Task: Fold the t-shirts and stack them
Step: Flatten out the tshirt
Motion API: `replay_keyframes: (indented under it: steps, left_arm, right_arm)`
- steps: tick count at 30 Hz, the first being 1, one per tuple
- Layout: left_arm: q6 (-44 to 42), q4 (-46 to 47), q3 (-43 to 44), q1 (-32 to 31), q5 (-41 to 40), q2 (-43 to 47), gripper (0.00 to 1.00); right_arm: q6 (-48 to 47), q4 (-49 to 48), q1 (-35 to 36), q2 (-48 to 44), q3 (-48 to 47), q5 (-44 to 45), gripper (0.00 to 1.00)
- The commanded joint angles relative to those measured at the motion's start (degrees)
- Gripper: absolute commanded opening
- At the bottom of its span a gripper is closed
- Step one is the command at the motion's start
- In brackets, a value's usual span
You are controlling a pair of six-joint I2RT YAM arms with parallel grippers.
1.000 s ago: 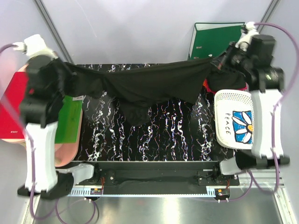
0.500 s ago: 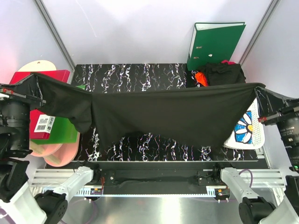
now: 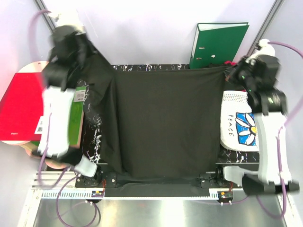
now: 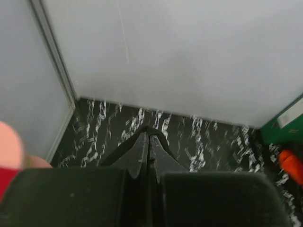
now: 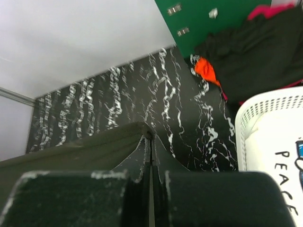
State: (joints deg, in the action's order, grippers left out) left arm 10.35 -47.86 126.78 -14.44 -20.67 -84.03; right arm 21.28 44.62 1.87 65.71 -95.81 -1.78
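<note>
Black cloth of a plain t-shirt point(image 3: 165, 123) is spread wide over the marbled counter point(image 3: 96, 135), from the far edge to the near one. The left pincer point(image 4: 149, 142) is clamped on its far left corner and the right pincer point(image 5: 150, 137) on its far right corner. A printed t-shirt point(image 3: 244, 127) lies in the white lattice basket point(image 3: 232, 98), near the green ring binder point(image 3: 218, 42).

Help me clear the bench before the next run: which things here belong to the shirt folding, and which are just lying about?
Job in hand: black shirt, pinched by the left gripper and right gripper; shirt pile at the far right; white basket.
Lying about: green binder; red folder.
</note>
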Motion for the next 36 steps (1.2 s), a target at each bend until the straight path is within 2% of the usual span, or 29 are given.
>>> replay_keyframes:
  steps: [1, 6, 11, 13, 16, 20, 23, 25, 28, 30, 36]
  left_arm:
    - [3.89, 0.40, 2.94, 5.29, 10.98, -10.07, 0.00]
    - [8.36, 1.01, 6.10, 7.76, 14.68, -14.67, 0.00]
    - [13.29, 3.82, 10.67, 7.67, 17.50, -11.43, 0.00]
    - [13.47, 4.17, 10.07, 7.67, 18.20, -7.67, 0.00]
    - [12.68, 4.35, 2.80, 7.58, 19.17, 0.77, 0.00]
    - [11.36, 4.53, -12.57, 6.70, 19.08, 13.60, 0.00]
    - [10.22, 4.00, -19.44, 4.86, 17.07, 23.45, 0.00]
    - [10.57, 2.77, -21.04, 3.89, 16.71, 29.78, 0.00]
    - [10.75, -1.70, -19.13, 3.80, 17.06, 34.98, 0.00]
    - [9.61, -5.56, -14.12, 3.80, 16.37, 36.30, 0.00]
    - [8.90, -7.95, -6.20, 3.80, 13.11, 34.83, 0.00]
  right_arm:
    - [1.75, -9.37, -0.20, 6.17, -0.61, -0.15, 0.00]
    - [2.62, -11.22, -0.20, 15.57, -7.36, -3.31, 0.00]
    - [2.11, -10.79, 0.15, 16.73, -18.77, -5.24, 0.00]
    - [1.75, -9.56, 0.15, 15.42, -20.55, -6.30, 0.00]
    - [2.10, -8.85, 0.42, 9.19, -18.81, -8.67, 0.00]
    - [0.61, -5.78, 0.50, -4.41, -11.25, -9.03, 0.00]
    - [-2.02, 1.67, 0.50, -11.80, -9.66, -7.80, 0.00]
    - [-3.86, 5.02, 0.50, -14.64, -10.18, -7.01, 0.00]
    - [-5.01, 9.86, 0.42, -18.68, -11.76, -5.17, 0.00]
    - [-5.28, 12.06, 0.50, -20.27, -12.56, -4.64, 0.00]
    - [-6.60, 13.21, 0.42, -20.98, -14.23, -4.02, 0.00]
